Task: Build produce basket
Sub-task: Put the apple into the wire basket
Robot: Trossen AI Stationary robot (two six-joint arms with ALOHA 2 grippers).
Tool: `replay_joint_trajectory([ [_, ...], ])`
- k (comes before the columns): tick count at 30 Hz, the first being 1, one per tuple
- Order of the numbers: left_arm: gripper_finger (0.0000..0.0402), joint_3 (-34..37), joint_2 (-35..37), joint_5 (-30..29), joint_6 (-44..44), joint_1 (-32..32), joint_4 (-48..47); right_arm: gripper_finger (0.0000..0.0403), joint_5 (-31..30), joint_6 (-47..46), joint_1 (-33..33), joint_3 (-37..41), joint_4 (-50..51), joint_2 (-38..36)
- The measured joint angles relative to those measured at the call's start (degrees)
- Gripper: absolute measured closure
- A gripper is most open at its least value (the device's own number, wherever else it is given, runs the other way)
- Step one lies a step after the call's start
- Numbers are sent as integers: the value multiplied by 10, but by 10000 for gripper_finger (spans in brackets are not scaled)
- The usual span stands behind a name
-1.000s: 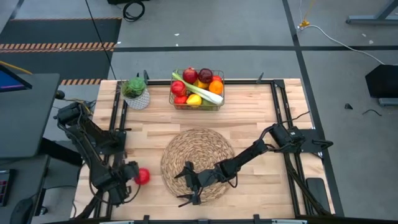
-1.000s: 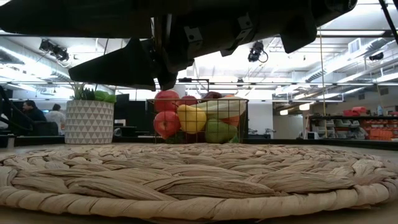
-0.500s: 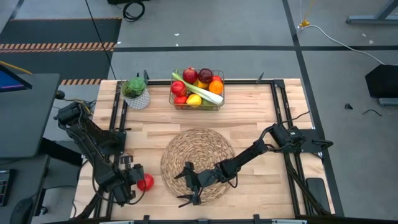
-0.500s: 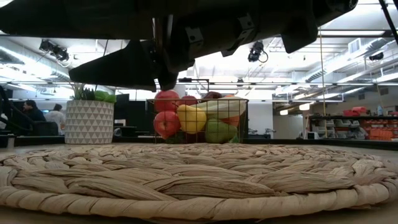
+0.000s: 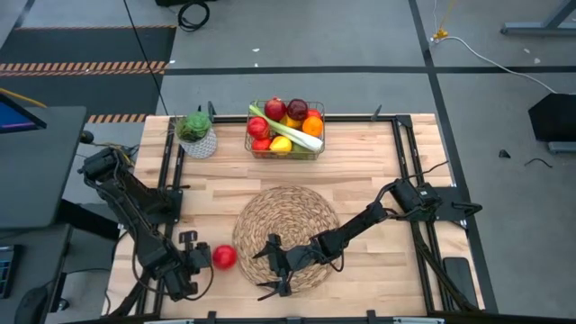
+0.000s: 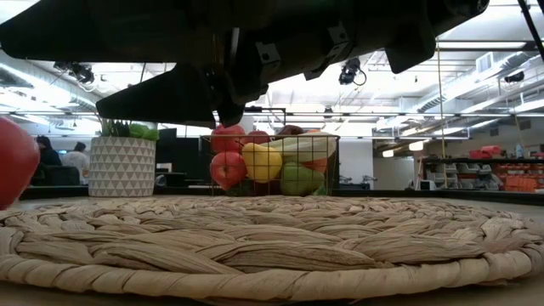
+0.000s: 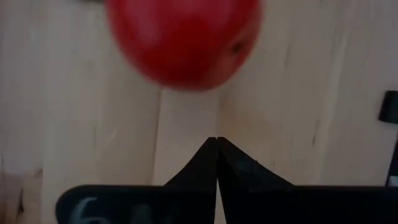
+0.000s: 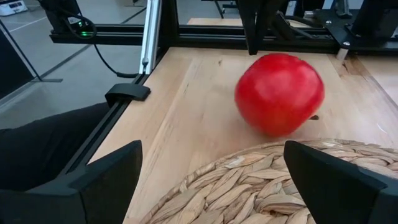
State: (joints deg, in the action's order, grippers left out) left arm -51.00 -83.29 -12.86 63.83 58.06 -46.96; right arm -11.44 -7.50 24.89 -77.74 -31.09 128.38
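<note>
The left hand (image 5: 200,263) sits low over the surface (image 5: 369,180) with its fingers pressed together, holding nothing; the red apple (image 5: 224,257) lies just ahead of its tips, at the edge of the woven mat (image 5: 297,211). Beyond the apple, the right hand (image 5: 273,274) waits over the mat's near side, fingers spread wide and empty. The basket (image 5: 286,153) stands well beyond both hands at the far edge, already heaped with produce (image 5: 286,126). To do this well, I'd judge the right hand should settle around the apple's widest part before closing. The right wrist view shows the apple touching the mat's rim; from overhead that contact is hard to tell.
</note>
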Motion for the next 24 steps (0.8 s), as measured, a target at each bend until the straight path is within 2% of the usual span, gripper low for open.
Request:
replay_joint_trajectory([
  [4,393,0,0,-5,-1,0,18,7,-7,6,-7,0,12,0],
  [8,393,0,0,-25,-1,0,19,7,-64,30,-23,0,39,0],
  [10,393,0,0,-28,-1,0,11,7,-74,35,-37,0,41,0],
  [18,393,0,0,-28,-1,0,-28,24,-13,51,-93,0,-3,0],
  [24,393,0,0,-28,0,0,-31,45,27,78,-102,0,-31,0],
])
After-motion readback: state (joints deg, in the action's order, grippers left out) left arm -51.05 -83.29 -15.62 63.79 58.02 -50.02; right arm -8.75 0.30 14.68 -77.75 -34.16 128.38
